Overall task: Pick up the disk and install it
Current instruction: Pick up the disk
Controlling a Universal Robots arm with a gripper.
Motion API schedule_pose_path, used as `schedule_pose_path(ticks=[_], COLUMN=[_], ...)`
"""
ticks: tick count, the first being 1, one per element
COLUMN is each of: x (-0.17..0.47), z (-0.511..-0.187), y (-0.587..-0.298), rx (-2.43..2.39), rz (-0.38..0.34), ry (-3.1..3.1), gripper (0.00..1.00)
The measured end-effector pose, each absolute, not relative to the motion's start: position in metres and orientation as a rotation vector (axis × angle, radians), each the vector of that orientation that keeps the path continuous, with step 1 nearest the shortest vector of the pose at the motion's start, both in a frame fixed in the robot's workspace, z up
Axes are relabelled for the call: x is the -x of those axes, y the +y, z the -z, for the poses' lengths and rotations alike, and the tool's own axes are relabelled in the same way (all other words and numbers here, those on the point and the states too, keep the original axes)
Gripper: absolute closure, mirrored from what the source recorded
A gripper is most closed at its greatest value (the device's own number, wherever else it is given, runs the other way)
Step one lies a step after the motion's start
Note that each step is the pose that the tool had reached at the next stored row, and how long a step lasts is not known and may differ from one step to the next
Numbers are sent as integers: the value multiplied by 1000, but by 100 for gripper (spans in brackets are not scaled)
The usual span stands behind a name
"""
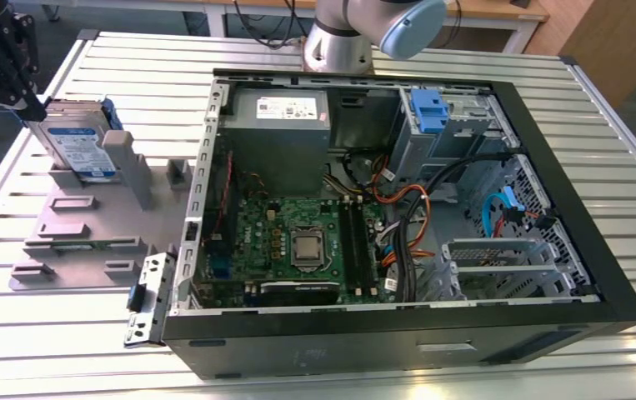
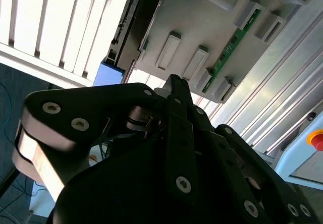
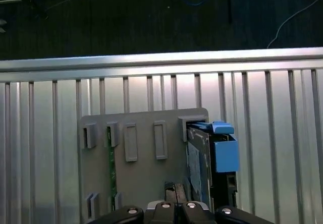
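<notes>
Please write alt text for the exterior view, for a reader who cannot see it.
A silver disk stands upright in a grey fixture plate at the exterior view's left, with the black gripper close to its top. Beside it on the slatted metal table lies an open computer case, its motherboard exposed.

The label (image 1: 82, 154) on the disk (image 1: 73, 133) and the sticker (image 1: 284, 106) on the grey box (image 1: 278, 146) carry print too tiny to read.

Silver disk (image 1: 73, 143), white-and-blue label, blue side bracket, standing on edge in grey rack (image 1: 84, 227), exterior view's left
</notes>
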State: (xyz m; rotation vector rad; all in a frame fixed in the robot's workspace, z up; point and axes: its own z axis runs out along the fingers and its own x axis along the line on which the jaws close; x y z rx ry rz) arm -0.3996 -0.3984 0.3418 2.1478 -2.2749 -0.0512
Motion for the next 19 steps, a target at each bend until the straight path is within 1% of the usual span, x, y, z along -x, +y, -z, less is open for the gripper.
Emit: schedule_pose_path(ticks=[16, 17, 18, 19], x=[400, 400, 400, 400], z=[-342, -342, -342, -342], y=[-398, -398, -398, -398], rx=[-2171, -2171, -2171, -2171], rz=[51, 51, 51, 51], ry=[-2253, -2252, -2252, -2252], gripper=[89, 89, 83, 83])
